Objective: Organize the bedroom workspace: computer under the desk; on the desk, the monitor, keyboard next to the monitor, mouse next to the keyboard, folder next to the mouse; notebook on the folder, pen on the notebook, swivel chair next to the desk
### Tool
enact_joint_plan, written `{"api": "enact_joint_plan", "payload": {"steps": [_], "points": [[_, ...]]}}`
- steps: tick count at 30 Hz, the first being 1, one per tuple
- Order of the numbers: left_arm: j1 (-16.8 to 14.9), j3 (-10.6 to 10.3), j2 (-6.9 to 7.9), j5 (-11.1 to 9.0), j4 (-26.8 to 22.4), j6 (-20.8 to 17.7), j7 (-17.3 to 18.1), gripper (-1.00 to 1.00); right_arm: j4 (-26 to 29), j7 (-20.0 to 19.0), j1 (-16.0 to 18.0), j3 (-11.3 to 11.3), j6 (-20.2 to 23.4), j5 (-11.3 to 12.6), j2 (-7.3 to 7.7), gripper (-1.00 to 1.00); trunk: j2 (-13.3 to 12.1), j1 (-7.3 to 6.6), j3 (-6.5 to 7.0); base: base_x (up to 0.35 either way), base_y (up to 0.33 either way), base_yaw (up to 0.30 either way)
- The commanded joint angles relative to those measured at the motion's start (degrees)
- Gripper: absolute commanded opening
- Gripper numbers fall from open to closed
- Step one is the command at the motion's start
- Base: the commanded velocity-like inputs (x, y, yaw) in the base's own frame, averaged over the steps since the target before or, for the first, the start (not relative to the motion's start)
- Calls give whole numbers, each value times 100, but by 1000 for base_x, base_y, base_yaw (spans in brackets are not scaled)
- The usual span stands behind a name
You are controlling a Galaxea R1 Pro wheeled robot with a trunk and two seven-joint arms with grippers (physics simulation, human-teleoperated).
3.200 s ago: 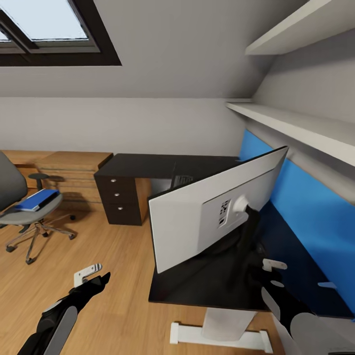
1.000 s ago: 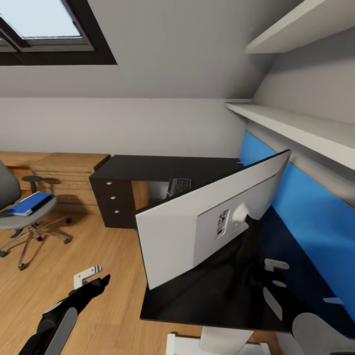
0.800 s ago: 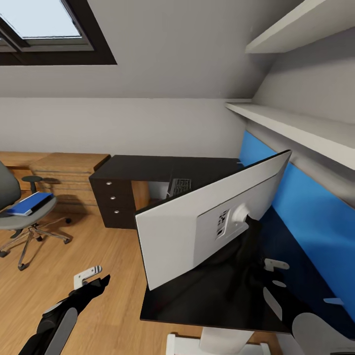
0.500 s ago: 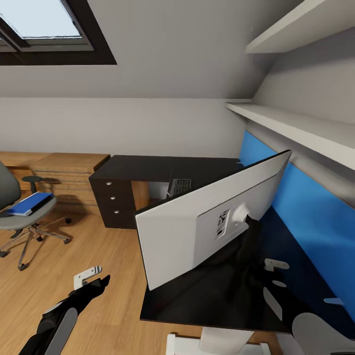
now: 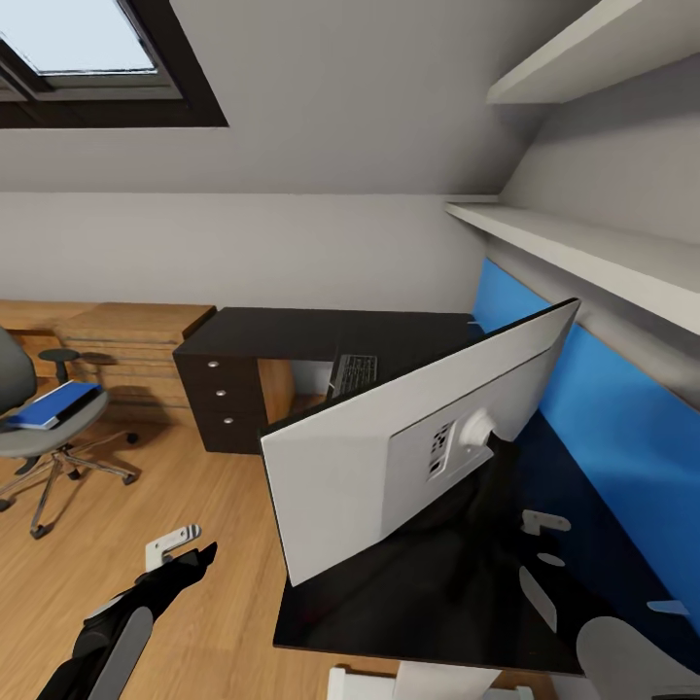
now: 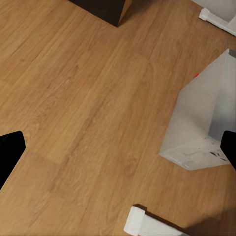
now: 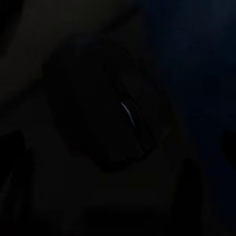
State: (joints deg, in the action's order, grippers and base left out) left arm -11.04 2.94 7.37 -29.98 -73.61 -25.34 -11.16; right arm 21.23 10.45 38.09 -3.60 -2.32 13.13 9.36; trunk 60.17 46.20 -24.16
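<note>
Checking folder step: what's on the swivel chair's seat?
On the grey-seated swivel chair with chrome star base lies the flat bright blue folder, white page edges showing. Nothing is visibly stacked on it. The seat under the folder is covered, and the chair's left part is cut off by the frame.

One monitor [image 5: 389, 457], one keyboard [image 5: 354, 373], one desk [image 5: 292, 331] w/ three silver knobs on its drawer unit. One swivel chair [image 5: 39, 428] (far left), one folder [image 5: 53, 403] on it. Two wall shelves [image 5: 583, 243], one skylight [image 5: 87, 49].
</note>
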Motion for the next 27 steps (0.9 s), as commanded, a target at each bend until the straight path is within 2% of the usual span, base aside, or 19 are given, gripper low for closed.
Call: {"api": "enact_joint_plan", "payload": {"steps": [1,27], "points": [[-3,-4,2,-61,-10,-23,-44,100,0,19,4,-44,-23,58,4,100,4,0,-6,115,0,0],[-3,-4,2,-61,-11,-23,-44,100,4,19,3,-44,-23,58,5,100,4,0,-6,38,0,0]]}}
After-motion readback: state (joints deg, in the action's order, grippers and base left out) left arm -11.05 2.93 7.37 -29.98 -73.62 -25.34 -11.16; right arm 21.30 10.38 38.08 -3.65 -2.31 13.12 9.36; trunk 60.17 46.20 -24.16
